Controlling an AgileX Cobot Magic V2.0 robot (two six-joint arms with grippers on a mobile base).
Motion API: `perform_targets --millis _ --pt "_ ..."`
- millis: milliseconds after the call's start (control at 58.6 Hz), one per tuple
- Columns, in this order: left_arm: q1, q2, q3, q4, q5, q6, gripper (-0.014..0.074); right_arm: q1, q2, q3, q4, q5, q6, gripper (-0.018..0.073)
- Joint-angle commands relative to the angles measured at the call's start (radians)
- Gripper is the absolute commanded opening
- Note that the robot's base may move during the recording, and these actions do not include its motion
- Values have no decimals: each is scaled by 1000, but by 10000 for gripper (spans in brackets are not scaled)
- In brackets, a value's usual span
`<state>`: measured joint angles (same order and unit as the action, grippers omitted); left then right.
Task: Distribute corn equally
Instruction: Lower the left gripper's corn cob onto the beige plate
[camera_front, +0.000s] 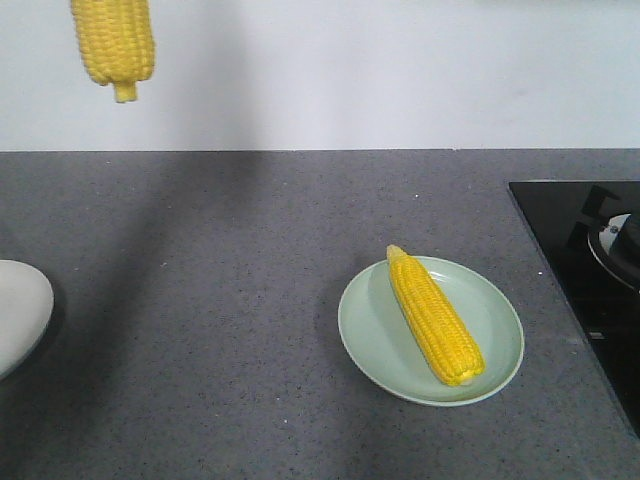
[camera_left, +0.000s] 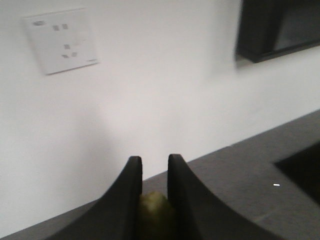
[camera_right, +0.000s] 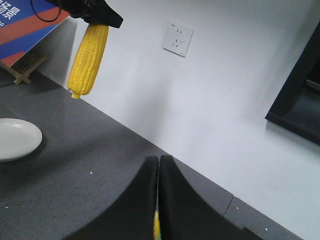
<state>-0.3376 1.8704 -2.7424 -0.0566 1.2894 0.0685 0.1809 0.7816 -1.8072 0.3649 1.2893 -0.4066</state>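
Two cobs showing. One corn cob (camera_front: 436, 318) is lying on the pale green plate (camera_front: 365, 335) at right-centre, tip pointing far, butt near. The second cob (camera_front: 115, 42) is hanging high over the far-left of the counter, held by its upper end in the left gripper (camera_right: 97, 15), fingers clamped on it; the left wrist view is showing a yellowish bit between the nearly closed black fingers (camera_left: 131, 200).

Right gripper (camera_right: 158, 200) is sitting with fingers pressed together; a sliver of yellow is peeking through low in the gap, so I cannot tell whether it is pinching something.

Progress, by my read: one plate served, the airborne cob is likely heading for the white plate (camera_front: 20, 310), which is looking empty at the left edge. So roughly half done; lower and release left to do.

Room: grey counter (camera_front: 200, 300) between the plates is open. Black cooktop (camera_front: 585, 260) is sitting at far right, well apart from the drop zone. The white plate is partly cut off by the front view's edge, so its near rim is not checkable. Wall socket (camera_right: 178, 39) is behind, up on the wall.
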Motion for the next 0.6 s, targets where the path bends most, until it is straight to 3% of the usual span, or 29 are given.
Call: perform_targets --millis 0,171,580 --pt "1 -46 -19 150 -31 -11 -7 -6 17 -11 1 -3 -4 -6" --pt "16 -56 48 395 -31 -11 -7 -6 17 -11 1 -3 -4 -6" --pt "193 -141 549 403 -31 -94 -7 -6 17 -11 1 -3 -4 -6"
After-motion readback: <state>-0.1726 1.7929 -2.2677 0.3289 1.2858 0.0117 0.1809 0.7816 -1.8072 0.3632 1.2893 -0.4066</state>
